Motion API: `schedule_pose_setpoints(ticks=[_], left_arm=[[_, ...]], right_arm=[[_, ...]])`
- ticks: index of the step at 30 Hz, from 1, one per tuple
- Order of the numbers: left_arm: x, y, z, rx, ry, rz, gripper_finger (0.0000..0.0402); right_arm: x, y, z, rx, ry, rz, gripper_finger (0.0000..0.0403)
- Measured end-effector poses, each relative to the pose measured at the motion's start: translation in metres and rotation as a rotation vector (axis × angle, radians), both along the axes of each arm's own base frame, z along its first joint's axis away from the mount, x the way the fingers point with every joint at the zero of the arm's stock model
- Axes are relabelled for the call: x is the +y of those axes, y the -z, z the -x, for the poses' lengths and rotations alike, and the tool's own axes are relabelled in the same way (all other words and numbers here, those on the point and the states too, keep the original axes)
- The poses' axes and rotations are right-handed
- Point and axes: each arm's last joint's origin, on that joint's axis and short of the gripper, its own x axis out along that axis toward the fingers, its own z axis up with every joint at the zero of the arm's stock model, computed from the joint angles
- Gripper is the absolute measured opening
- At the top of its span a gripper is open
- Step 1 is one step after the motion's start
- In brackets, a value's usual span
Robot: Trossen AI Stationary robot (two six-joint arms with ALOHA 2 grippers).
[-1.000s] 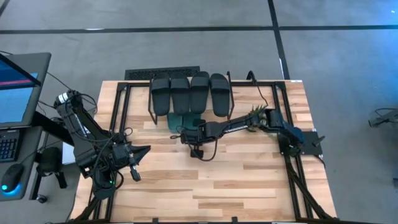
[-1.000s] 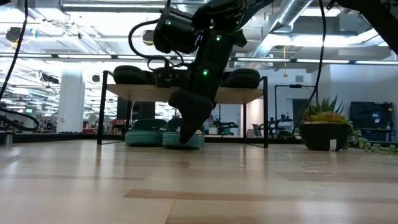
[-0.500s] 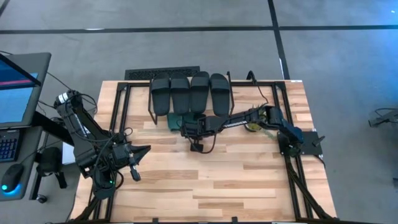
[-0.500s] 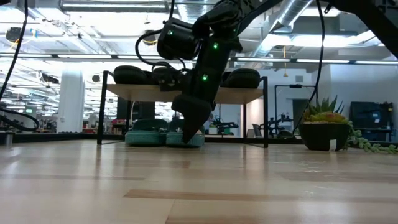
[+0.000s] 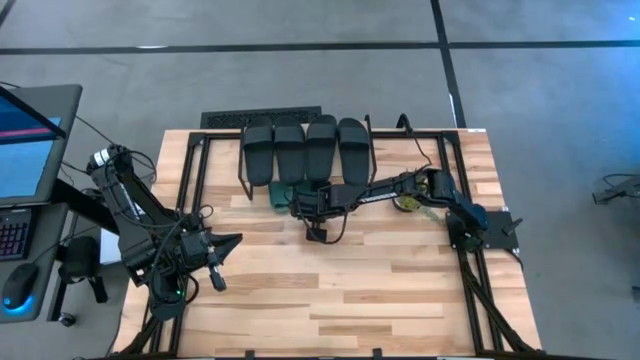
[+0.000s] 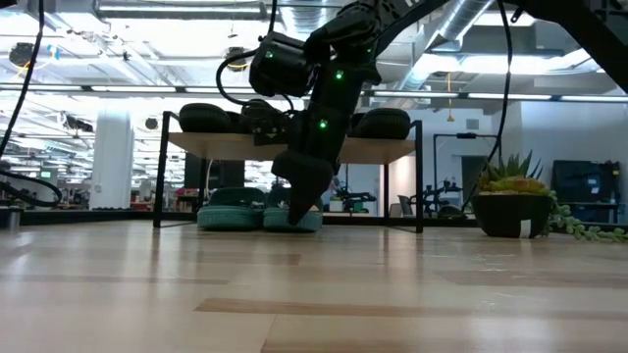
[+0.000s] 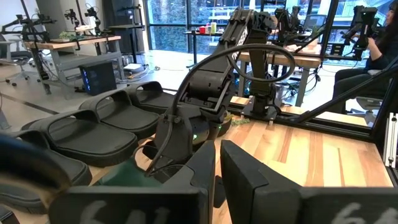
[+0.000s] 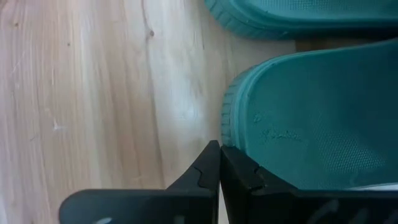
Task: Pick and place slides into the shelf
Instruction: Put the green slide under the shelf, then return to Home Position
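Note:
Four black slides [image 5: 308, 148] lie side by side on the shelf's top board [image 6: 388, 150]. Two teal slides [image 6: 231, 212] [image 6: 294, 220] rest sole down on the table under the shelf. My right gripper [image 5: 298, 201] [image 8: 219, 152] is shut and reaches low to the shelf's near edge, its tips at the nearer teal slide [image 8: 311, 118]. The other teal slide [image 8: 298, 15] lies just beyond it. My left gripper [image 5: 216, 266] [image 7: 217, 155] is shut and waits over the table's near left part. My right gripper has its shut fingertips [image 8: 231, 163] against the rim of the teal slide's rounded end [image 8: 226, 127]. It comes slanting down from the table's near right side. The slide lies flat on the table, partly under the shelf.
A small potted plant [image 5: 408, 196] [image 6: 510, 206] stands on the table right of the shelf, close under my right arm. The shelf's thin black legs [image 6: 420, 176] flank the teal slides. Bare wood lies across the near half of the table [image 5: 350, 300].
My right gripper has moved toward the table's far left, up to the shelf's near edge, staying low and shut. The teal slide ahead of it has slid farther under the shelf, and less of it shows from above.

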Motion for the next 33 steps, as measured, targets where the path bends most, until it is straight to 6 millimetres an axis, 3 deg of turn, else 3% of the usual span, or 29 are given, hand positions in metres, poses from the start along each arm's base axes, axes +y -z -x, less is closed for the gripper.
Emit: schedule_pose_setpoints(ticks=[13,24,33], left_arm=[[0.0,0.0,0.0,0.0,0.0,0.001,0.0014],[0.0,0.0,0.0,-0.001,0.0,0.002,0.0014],[0.0,0.0,0.0,-0.003,0.0,0.005,0.0014]], right_arm=[[-0.001,0.0,0.0,-0.004,0.005,0.006,0.0],[0.024,-0.019,-0.01,-0.051,-0.067,0.0,0.0],[0.041,-0.022,-0.016,-0.12,-0.144,-0.045,0.0]])
